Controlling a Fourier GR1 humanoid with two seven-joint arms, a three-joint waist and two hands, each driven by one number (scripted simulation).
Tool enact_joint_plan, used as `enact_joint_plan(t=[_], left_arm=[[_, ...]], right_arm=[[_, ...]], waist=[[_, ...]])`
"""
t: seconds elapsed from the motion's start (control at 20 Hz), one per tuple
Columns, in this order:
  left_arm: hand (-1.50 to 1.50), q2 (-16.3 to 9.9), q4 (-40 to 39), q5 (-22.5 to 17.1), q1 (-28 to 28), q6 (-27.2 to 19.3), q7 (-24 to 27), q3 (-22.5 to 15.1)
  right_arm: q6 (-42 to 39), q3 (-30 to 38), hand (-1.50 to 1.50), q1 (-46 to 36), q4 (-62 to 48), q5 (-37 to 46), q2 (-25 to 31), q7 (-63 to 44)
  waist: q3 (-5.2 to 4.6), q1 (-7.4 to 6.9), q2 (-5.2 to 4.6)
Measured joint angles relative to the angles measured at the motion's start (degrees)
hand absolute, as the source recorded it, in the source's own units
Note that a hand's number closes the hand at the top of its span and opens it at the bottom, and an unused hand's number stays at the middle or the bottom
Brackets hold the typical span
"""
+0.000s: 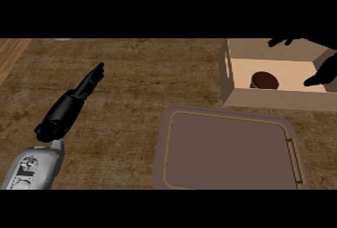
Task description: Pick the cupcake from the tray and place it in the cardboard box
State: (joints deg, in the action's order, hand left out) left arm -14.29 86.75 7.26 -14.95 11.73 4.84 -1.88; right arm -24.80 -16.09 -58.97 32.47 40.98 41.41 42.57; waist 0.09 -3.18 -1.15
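Since the cupcake [265, 80] already sits on the floor of the cardboard box [276, 99], dark brown and rounded against the pale inner board, the placing looks done. The tray [230, 151] lies bare at the table's [145, 80] near edge, just in front of the box: a flat brownish rectangle with rounded corners and a thin raised rim. The right robot hand [326, 71] hangs over the box's right wall near the table's far right corner, fingers spread apart and holding nothing, which I judge to be a release pose above the opening. The left robot hand [89, 84] rests toward the table's left side, fingers straight and together, idle. The tabletop has a mottled, woven-looking brown surface.
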Motion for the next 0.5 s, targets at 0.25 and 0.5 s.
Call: enact_joint_plan(t=[0.25, 0.5], left_arm=[[0.0, -0.08, 0.58, -0.32, 0.16, 0.33, -0.18, 0.15], [0.0, -0.02, 0.82, -0.53, -0.03, 0.41, -0.6, 0.28]], right_arm=[[-1.11, 8.28, -1.5, -0.67, -4.44, -11.35, -3.97, 1.1], [-7.42, 18.92, -1.5, -2.9, -11.98, -24.57, -6.2, -6.0]], waist=[[0.11, 0.2, 0.13], [0.12, 0.25, 0.08]])
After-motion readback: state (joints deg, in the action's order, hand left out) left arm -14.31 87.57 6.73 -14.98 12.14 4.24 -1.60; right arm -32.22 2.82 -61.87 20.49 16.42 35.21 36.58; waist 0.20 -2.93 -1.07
